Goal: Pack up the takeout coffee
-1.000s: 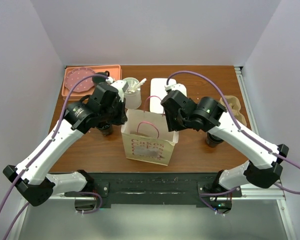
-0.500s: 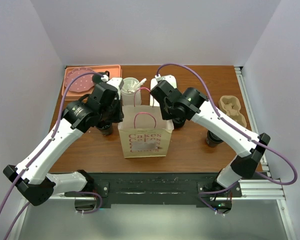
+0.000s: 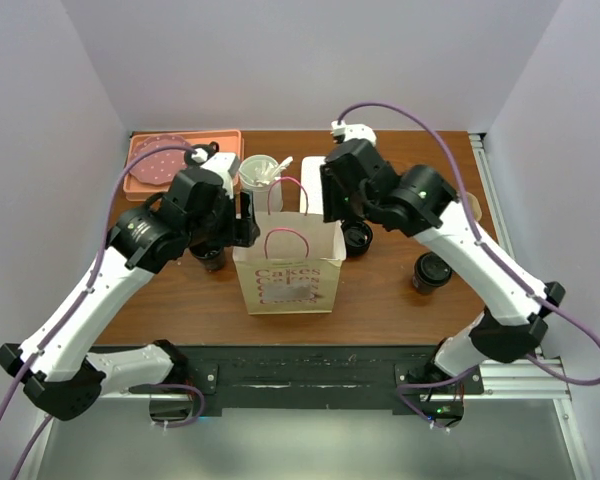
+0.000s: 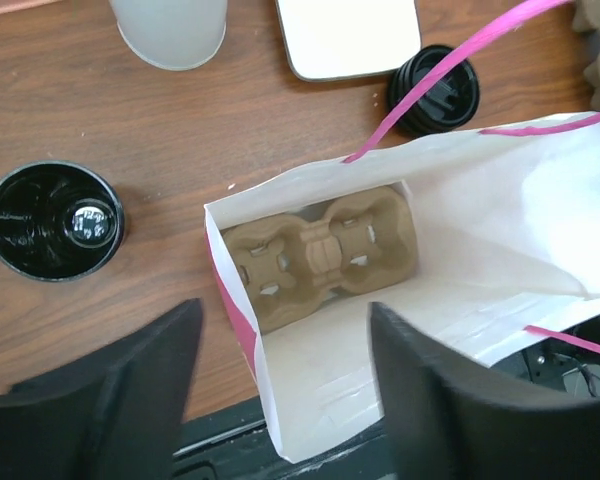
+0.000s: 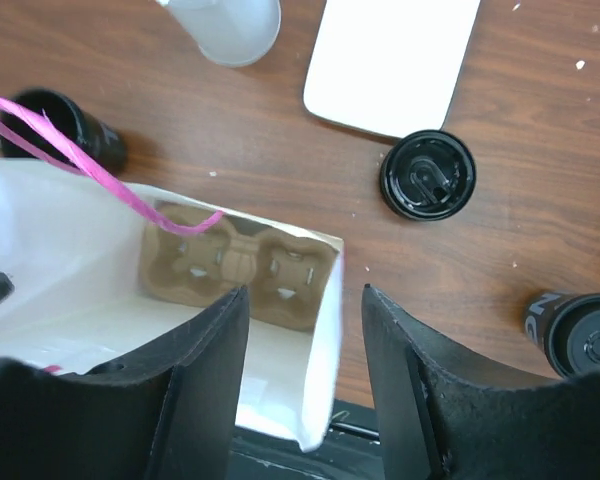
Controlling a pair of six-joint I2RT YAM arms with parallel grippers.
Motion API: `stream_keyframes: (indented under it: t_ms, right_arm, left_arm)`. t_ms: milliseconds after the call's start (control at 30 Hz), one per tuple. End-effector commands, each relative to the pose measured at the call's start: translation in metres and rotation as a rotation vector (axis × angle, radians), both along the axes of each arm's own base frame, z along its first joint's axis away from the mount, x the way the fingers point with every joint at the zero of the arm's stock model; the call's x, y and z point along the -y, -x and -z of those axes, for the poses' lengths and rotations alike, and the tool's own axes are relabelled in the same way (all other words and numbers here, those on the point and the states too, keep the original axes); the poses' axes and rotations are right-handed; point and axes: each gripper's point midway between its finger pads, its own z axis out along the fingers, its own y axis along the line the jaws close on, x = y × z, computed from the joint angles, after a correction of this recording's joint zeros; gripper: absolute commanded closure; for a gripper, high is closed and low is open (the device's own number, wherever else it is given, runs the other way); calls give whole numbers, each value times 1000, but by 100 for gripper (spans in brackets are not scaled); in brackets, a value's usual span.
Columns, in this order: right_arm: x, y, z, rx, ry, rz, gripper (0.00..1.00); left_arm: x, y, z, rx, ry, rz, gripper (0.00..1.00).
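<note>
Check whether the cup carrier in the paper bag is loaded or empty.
Empty. The left wrist view looks into the open paper bag onto the cardboard cup carrier; its wells hold no cups.

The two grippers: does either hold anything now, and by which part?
Nothing is held. The left gripper and the right gripper both stand open over the paper bag.

The brown wooden worktop carries a white paper bag standing upright near its front edge. Just left of the bag stands an open black cup. A black cup lid sits at the bag's rear right corner, a lidded cup farther right. Behind lie a white slab, a translucent cup and a pink tray in the far left corner.
</note>
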Motion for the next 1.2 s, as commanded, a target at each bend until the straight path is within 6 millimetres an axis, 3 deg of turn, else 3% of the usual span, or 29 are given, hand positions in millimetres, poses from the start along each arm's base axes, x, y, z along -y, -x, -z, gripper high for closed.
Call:
stream_keyframes:
  t_ms: [0,33,167,233,333,367,467,700,1033,1167]
  right_arm:
    - [47,-5,-39,56,-110,131,47]
    - [62,-6,-41,62,-108,167,47]
    - [136,-14,-26,59,18,385,41]
    - [161,-13,-19,54,70,461,35]
    - [200,-5,11,-1,151,576,28]
    - [217,2,33,-48,192,623,27]
    - [238,15,69,-132,224,697,24]
    - [253,16,128,-253,225,712,29]
    - [245,0,164,-314,140,662,23]
    - [255,2,170,-307,127,791,20]
  left_arm:
    - [0,0,-41,118,117,-15,7]
    - [1,1,-44,113,156,-43,0]
    - [-2,9,-64,171,190,-9,0]
    - [-10,11,-68,199,145,6,0]
    - [-13,17,-74,244,108,72,0]
    - [-15,22,-78,263,120,78,0]
    - [-15,32,-80,264,150,104,0]
    - [-15,45,-54,191,136,131,0]
    - [-20,50,-31,113,78,135,3]
    - [-25,46,-31,109,66,90,4]
